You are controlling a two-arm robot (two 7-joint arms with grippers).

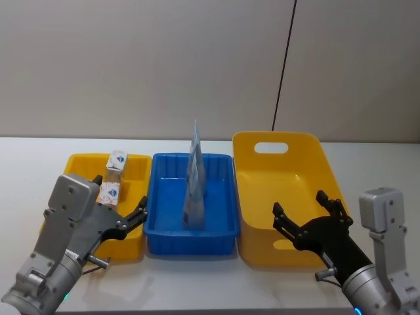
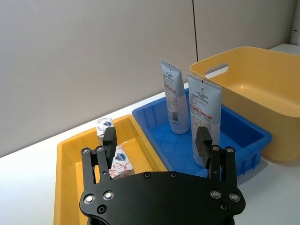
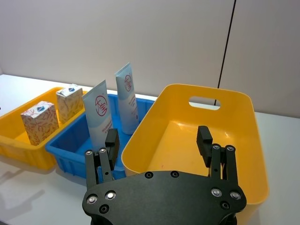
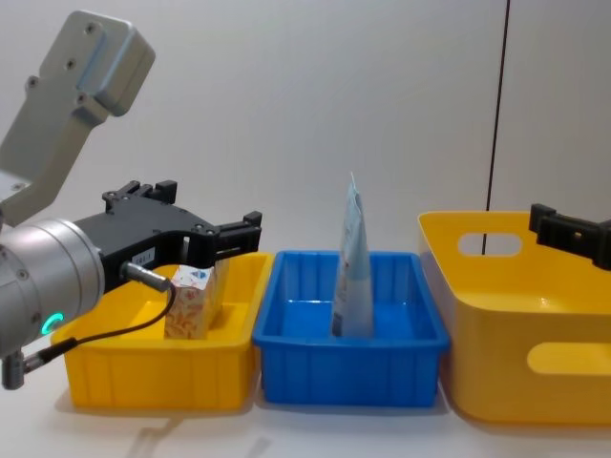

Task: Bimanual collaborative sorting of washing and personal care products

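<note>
While the left gripper (image 2: 156, 138) and right gripper (image 3: 158, 136) spread empty fingers, the cartons (image 2: 121, 161) lie just beyond the left pair.

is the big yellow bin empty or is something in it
Empty: in the right wrist view the bin has a bare floor. The open right gripper hovers over its near end.

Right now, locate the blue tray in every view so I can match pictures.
Head view: blue tray, centre, left of the handled yellow bin.
Left wrist view: blue tray beyond the left claw.
Right wrist view: blue tray beside that bin.
Chest view: low centre.
Shared landmark: the handled yellow bin beside it.
</note>
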